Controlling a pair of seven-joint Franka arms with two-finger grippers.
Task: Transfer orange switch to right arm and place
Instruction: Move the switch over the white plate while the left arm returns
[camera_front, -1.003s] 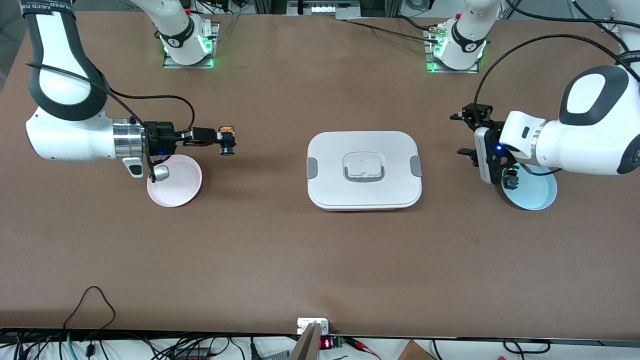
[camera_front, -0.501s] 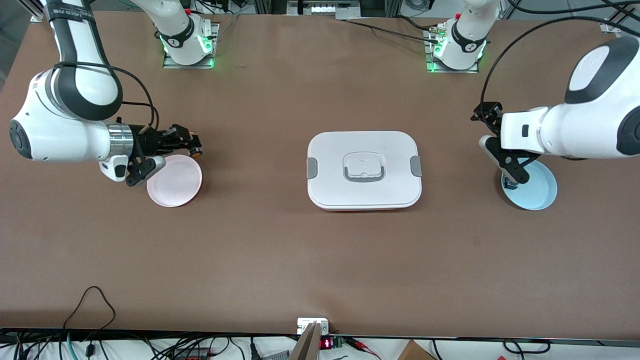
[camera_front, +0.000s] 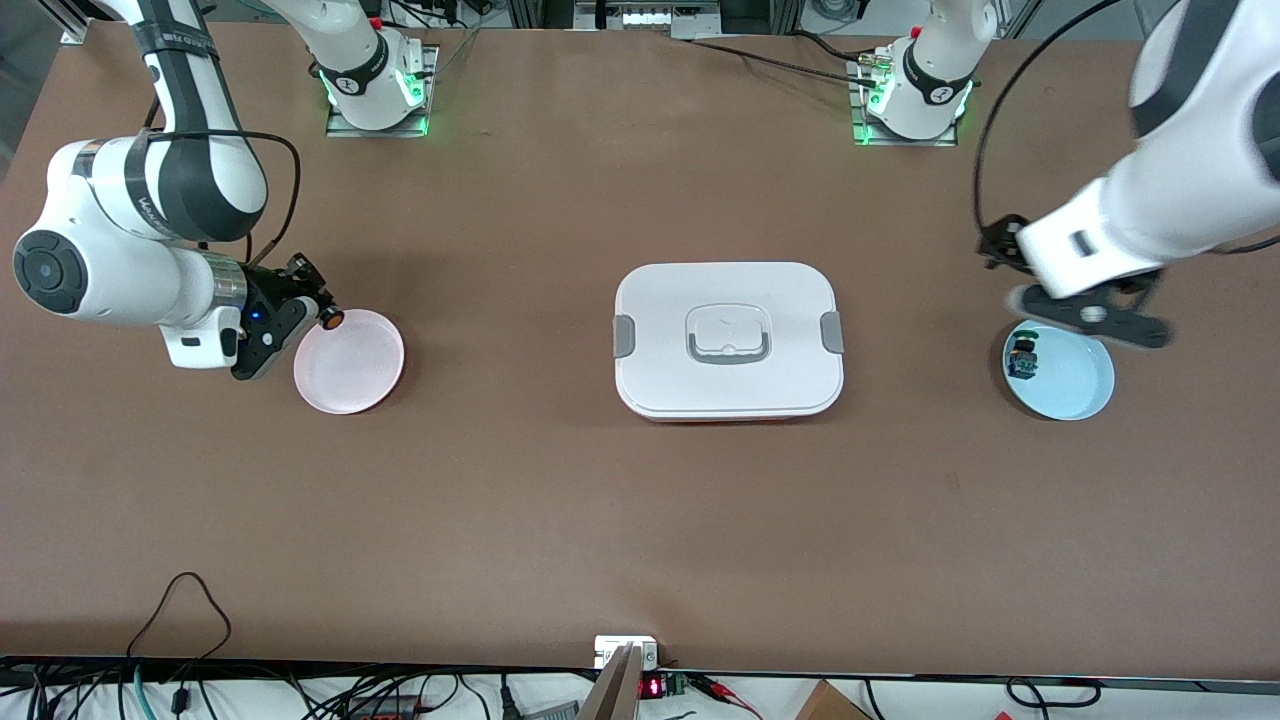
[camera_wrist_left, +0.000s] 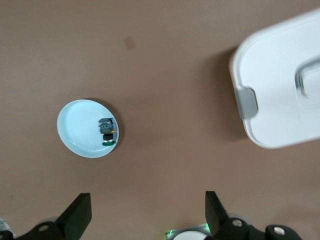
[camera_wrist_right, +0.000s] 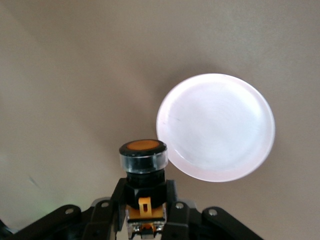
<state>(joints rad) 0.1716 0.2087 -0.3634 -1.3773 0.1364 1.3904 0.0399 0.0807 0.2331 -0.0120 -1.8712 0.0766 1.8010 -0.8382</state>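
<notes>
My right gripper (camera_front: 322, 312) is shut on the orange switch (camera_front: 331, 320), gripping its black body and yellowish base with the orange cap (camera_wrist_right: 143, 148) pointing away from the fingers. It hangs over the table right at the rim of the pink plate (camera_front: 352, 370), which lies bare toward the right arm's end of the table. In the right wrist view the plate (camera_wrist_right: 216, 127) shows just past the cap. My left gripper (camera_front: 1075, 300) is open and holds nothing, up over the table by the blue plate (camera_front: 1080, 390).
A green-capped switch (camera_front: 1022, 358) lies in the blue plate (camera_wrist_left: 80, 127) toward the left arm's end. A white lidded box (camera_front: 728, 340) with grey clasps sits mid-table. Both arm bases stand at the table edge farthest from the front camera.
My right arm has drawn back and turned its wrist downward, bringing the orange switch to the pink plate's rim. My left arm has lifted away, uncovering the blue plate.
</notes>
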